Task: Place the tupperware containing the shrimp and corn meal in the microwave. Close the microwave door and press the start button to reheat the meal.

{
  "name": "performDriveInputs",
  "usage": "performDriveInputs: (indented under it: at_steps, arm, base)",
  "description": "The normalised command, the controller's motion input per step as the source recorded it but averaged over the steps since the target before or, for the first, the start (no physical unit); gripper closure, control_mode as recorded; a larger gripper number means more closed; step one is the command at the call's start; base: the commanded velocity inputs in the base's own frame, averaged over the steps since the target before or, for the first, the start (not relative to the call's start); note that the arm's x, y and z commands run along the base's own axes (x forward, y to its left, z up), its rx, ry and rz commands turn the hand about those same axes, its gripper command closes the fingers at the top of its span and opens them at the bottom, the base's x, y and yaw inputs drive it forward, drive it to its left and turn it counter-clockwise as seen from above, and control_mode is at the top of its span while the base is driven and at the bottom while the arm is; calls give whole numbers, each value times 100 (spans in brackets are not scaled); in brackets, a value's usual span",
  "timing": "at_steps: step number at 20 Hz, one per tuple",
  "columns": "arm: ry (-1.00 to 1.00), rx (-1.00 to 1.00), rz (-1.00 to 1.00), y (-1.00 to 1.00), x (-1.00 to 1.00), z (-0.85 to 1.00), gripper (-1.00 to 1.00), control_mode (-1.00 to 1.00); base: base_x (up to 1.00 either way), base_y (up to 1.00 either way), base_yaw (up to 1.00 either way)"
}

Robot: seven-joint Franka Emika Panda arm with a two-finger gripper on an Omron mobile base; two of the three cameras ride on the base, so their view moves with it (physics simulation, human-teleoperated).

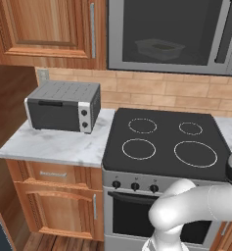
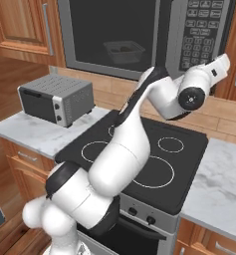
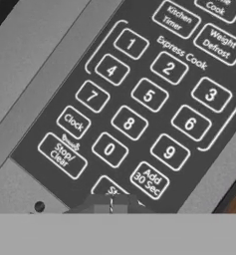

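The microwave [image 1: 166, 34] hangs above the stove, and its black-glass door [image 2: 114, 30] stands closed. Through the glass I see the tupperware [image 1: 159, 49] [image 2: 123, 51] resting inside; its food is only a dim dark patch. My gripper [image 3: 111, 205] is shut, fingertips pressed together with nothing between them. It sits right at the keypad [image 3: 139, 99], over the partly covered Start button [image 3: 109, 191], beside Stop/Clear and Add 30 Sec. In the right base view my hand [image 2: 220, 64] reaches up to the lower edge of the control panel [image 2: 201, 30].
A small grey toaster oven [image 1: 63, 105] [image 2: 57, 99] stands on the marble counter [image 1: 54, 144] left of the black stovetop [image 1: 161, 142]. Wooden cabinets [image 1: 44, 29] flank the microwave. My arm arcs over the stove.
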Motion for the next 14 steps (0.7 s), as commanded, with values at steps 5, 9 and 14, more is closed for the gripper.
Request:
performDriveInputs:
  at_steps: [5,9,14]
  arm:
    - [24,0,-6,-3,70,0,100,-100]
    - [0,0,-2,-18,10,-3,100,-100]
    - [5,0,-4,-35,24,-5,100,-100]
  base:
    - [0,0,0]
    - [0,0,0]
    - [0,0,0]
